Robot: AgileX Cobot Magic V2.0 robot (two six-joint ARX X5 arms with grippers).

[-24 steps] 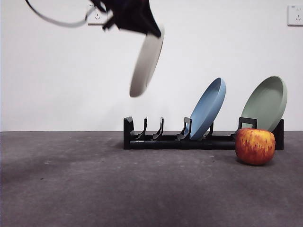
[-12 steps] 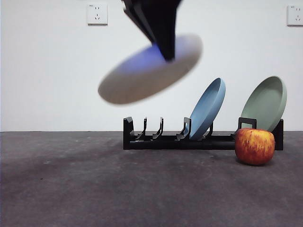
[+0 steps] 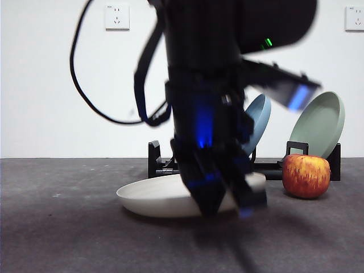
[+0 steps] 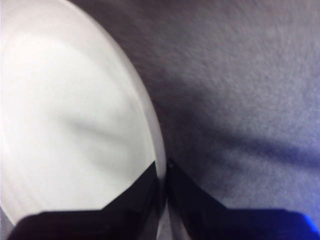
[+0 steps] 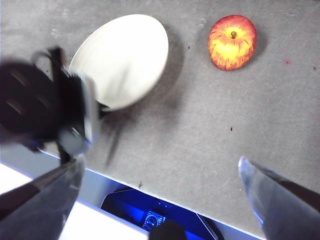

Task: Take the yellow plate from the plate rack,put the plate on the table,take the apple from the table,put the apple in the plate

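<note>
My left gripper [image 3: 227, 200] is shut on the rim of the yellow plate [image 3: 153, 196]. It holds the cream plate nearly flat, low at the table [image 3: 68, 239] in front of the plate rack [image 3: 154, 162]. I cannot tell whether the plate touches the table. In the left wrist view the jaws [image 4: 164, 176] pinch the plate's rim [image 4: 65, 125]. The apple [image 3: 306, 175] stands on the table to the plate's right, apart from it. My right gripper [image 5: 161, 162] is open and empty, high above the table. It looks down on the plate [image 5: 125, 57] and the apple [image 5: 232, 42].
A blue plate [image 3: 259, 122] and a sage-green plate [image 3: 321, 124] lean in the rack's right slots. The left arm [image 5: 40, 105] is large and dark over the middle of the table. The table's front edge [image 5: 125, 182] shows in the right wrist view.
The left arm has come down with the plate. The plate went from tilted in mid-air above the rack to nearly flat at the table. The apple has not moved.
</note>
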